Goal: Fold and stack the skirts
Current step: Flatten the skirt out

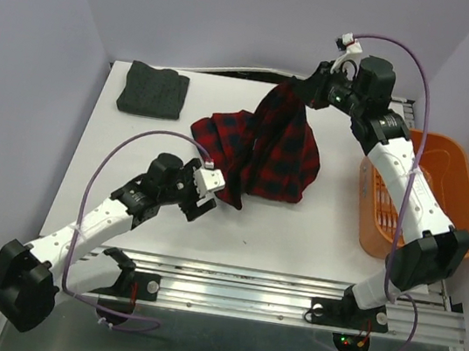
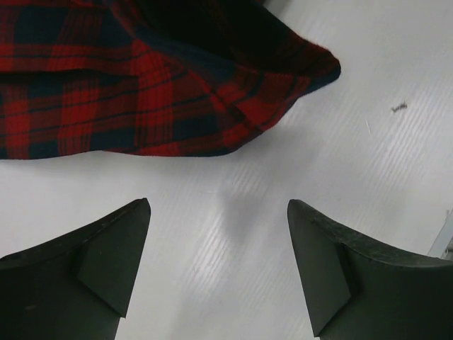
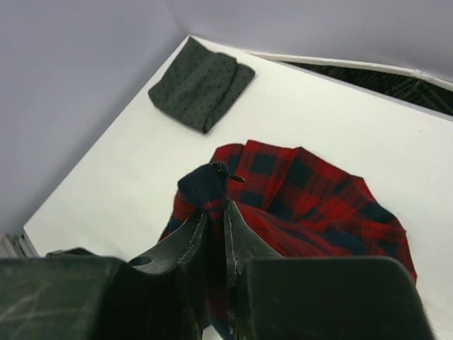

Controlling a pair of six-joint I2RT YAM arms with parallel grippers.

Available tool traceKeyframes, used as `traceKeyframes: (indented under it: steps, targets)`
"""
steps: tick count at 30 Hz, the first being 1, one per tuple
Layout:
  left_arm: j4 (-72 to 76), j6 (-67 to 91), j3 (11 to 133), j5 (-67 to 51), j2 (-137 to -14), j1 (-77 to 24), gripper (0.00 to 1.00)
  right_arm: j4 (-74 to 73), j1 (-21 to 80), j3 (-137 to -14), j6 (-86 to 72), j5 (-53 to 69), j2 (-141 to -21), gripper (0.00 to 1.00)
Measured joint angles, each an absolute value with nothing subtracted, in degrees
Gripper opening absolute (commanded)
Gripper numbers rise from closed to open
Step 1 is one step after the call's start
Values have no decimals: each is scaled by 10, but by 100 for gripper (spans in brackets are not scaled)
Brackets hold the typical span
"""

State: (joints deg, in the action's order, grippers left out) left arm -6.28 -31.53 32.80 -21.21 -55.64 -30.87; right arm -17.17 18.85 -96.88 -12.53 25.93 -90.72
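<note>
White table (image 1: 313,240), pale violet walls on three sides. Notes run left to right.

10 o'clock corner: dark grey skirt (image 1: 153,90), folded flat, just clear of the plaid skirt.

7 o'clock: my left tool (image 1: 206,191), jaws wide, nothing between them. It sits low over bare table, just beside the near-left hem of the plaid skirt (image 1: 276,160).

Centre toward 12 o'clock: the plaid skirt stands tented. My right tool (image 1: 308,88) is clamped on a small bunch at its peak. The rest hangs down and pools on the table.

3 o'clock: orange basket (image 1: 459,178). I see nothing in it, but my right arm crosses its left part and hides some of the inside.

Risks, as I judge them:
- The pinch is small and all the hanging cloth pulls on it. A quick lift or swing could tug it free and drop the skirt in a heap.
- With only one tool holding, the cloth hangs twisted. Laid down like this, it would crease rather than fold.
- If my left tool closes at the hem it may catch only one layer, or two bunched together, and skew the fold.
- A swing toward 3 o'clock could snag cloth on the basket rim.
</note>
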Motion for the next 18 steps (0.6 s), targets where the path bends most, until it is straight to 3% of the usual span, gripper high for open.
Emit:
traceKeyframes:
  steps: [10, 18]
  targets:
    - [82, -147, 322, -84, -561, -434, 97, -81, 200, -980, -225, 133, -960, 1]
    - [145, -67, 353, 146, -721, -587, 95, -58, 204, -994, -258, 88, -985, 1]
